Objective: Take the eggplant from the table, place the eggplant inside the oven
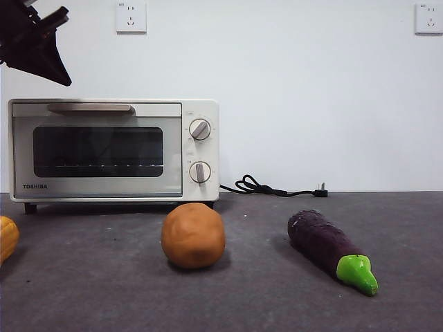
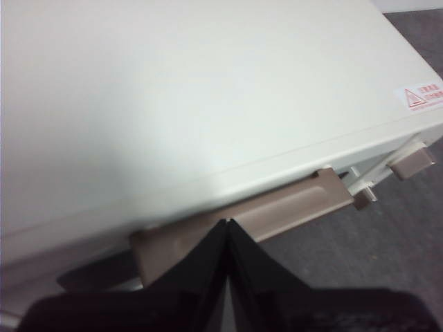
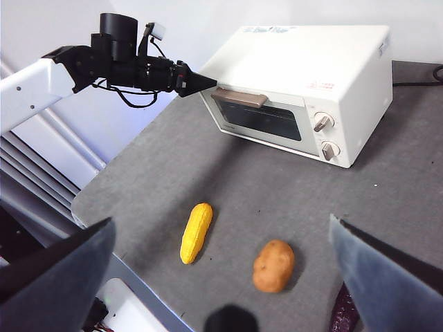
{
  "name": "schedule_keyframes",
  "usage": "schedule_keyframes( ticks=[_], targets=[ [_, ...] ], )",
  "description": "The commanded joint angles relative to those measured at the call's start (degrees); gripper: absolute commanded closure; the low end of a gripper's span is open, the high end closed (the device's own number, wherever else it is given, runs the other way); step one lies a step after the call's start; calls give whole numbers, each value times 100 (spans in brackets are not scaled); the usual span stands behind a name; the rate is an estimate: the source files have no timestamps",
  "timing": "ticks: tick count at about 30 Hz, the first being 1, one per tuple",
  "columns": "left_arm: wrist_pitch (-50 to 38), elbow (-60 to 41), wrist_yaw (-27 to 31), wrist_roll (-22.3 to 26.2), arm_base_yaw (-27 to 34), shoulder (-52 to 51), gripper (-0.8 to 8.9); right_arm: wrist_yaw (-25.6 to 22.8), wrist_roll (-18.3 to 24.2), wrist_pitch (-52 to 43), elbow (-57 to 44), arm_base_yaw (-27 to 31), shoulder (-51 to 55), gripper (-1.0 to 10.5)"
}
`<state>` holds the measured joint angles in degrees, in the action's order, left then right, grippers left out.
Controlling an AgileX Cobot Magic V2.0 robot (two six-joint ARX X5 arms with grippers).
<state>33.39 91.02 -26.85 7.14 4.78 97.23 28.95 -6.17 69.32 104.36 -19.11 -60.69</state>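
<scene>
The dark purple eggplant (image 1: 325, 243) lies on the table (image 1: 277, 304) at the right, its green stem cap pointing toward the camera; only its edge (image 3: 342, 315) shows in the right wrist view. The cream-white oven (image 1: 114, 149) stands at the back left with its glass door closed. My left gripper (image 2: 227, 223) is shut, its tips together just in front of the brown bar handle (image 2: 291, 207). The right wrist view has this left gripper (image 3: 197, 81) at the handle's end. High above the table my right gripper (image 3: 221, 228) stands wide open and holds nothing.
A round brown potato-like lump (image 1: 193, 235) sits mid-table in front of the oven. A yellow ribbed item (image 1: 7, 238) lies at the left edge. The oven's black power cord (image 1: 270, 188) trails along the back. The table's near corner (image 3: 90, 207) drops off beside the left arm.
</scene>
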Motion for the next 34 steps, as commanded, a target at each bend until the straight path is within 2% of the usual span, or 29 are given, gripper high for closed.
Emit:
schedule_keyframes(
  ticks=[1, 18, 34],
  targets=[
    [-181, -7, 55, 127, -39, 127, 819, 20, 42, -24, 24, -7, 4, 379],
    [-168, -9, 439, 378, -275, 564, 819, 4, 42, -7, 24, -7, -66, 379],
    [654, -9, 446, 533, -761, 595, 819, 0, 190, -31, 24, -7, -184, 380]
  ],
)
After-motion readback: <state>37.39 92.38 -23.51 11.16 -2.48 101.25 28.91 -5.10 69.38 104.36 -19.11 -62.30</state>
